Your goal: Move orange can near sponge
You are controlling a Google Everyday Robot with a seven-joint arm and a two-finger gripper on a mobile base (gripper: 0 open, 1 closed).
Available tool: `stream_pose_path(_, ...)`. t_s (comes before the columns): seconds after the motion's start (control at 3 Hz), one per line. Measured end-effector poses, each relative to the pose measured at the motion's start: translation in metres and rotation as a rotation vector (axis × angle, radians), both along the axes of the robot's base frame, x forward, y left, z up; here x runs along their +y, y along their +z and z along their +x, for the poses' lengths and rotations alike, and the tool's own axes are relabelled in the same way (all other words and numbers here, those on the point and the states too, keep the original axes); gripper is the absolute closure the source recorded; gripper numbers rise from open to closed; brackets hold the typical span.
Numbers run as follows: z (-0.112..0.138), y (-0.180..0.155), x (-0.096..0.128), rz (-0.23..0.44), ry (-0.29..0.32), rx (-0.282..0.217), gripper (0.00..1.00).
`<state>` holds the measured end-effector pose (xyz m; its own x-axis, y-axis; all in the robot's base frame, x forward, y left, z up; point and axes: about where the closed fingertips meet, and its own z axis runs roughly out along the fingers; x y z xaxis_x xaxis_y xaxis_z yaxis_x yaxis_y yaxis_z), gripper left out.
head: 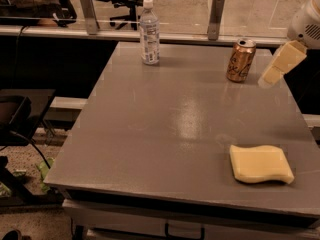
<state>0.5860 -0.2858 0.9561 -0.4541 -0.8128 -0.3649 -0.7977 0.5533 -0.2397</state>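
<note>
The orange can (240,60) stands upright at the far right of the grey table (165,124). It is copper-orange with a silver top. The sponge (260,163) lies flat near the table's front right corner, pale yellow with wavy edges. My gripper (277,66) hangs above the table's right edge, just right of the can and apart from it. It holds nothing. The can and the sponge stand well apart.
A clear plastic water bottle (149,33) stands upright at the far left of the table. Metal posts (215,17) and a rail run behind the table. A dark chair or cart (15,119) sits on the floor to the left.
</note>
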Motion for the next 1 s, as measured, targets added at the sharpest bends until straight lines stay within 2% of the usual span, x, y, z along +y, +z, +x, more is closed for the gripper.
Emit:
stream_pose_path(0.33, 0.041, -0.018, -0.012, 0.094, -0.063, -0.016, 0.0)
stream_pose_path(1.0, 0.106, -0.051, -0.019, 0.221, -0.14, -0.037, 0.0)
